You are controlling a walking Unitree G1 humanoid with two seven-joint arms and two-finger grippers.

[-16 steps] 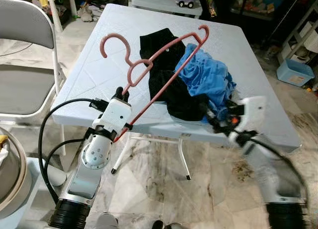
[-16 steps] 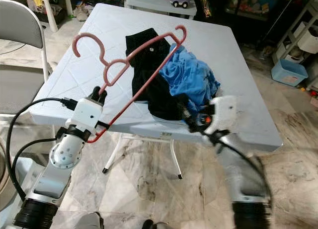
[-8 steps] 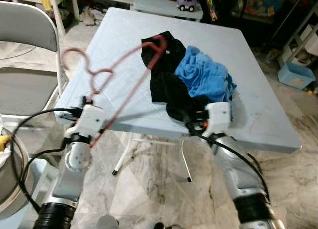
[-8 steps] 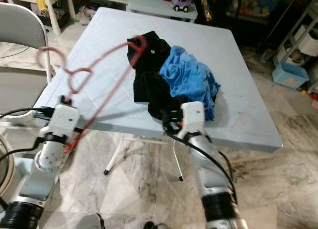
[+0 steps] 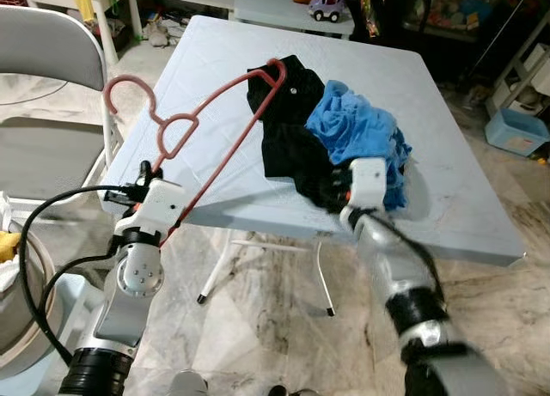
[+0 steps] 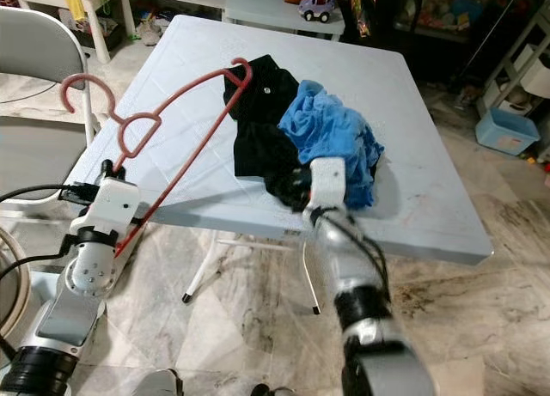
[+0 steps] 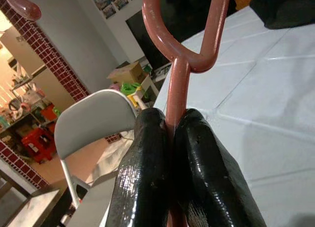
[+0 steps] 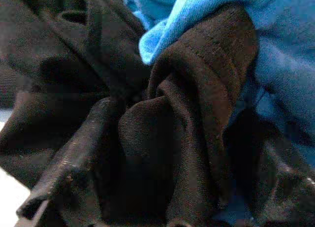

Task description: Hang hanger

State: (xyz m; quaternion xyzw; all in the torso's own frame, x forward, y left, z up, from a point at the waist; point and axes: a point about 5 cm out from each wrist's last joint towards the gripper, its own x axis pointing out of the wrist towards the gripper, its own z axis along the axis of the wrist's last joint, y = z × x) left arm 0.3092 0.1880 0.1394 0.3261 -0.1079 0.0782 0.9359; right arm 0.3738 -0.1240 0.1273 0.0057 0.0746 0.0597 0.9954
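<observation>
While the 2 black fingers (image 7: 147, 178) of the left gripper (image 7: 170, 138) are pressed together on the neck of the pink hanger (image 5: 206, 121), just below the loop under its hook, the hanger is held tilted above the near left corner of the pale blue desk (image 5: 455, 181). Its hook is seen raised toward the grey folding chair (image 5: 43, 61), and its far shoulder reaches over the black garment (image 5: 284, 138). At the right gripper (image 8: 123, 153), the jaws are seen spread around a bunched fold of that black garment, with dark cloth between them; the grip is not judged closed. A blue garment (image 5: 357, 134) lies crumpled against the black one, partly on top. As judged from this, 1 step is done: the hanger is in hand. Left to do are securing the black garment, threading the hanger into it, and hanging it.
</observation>
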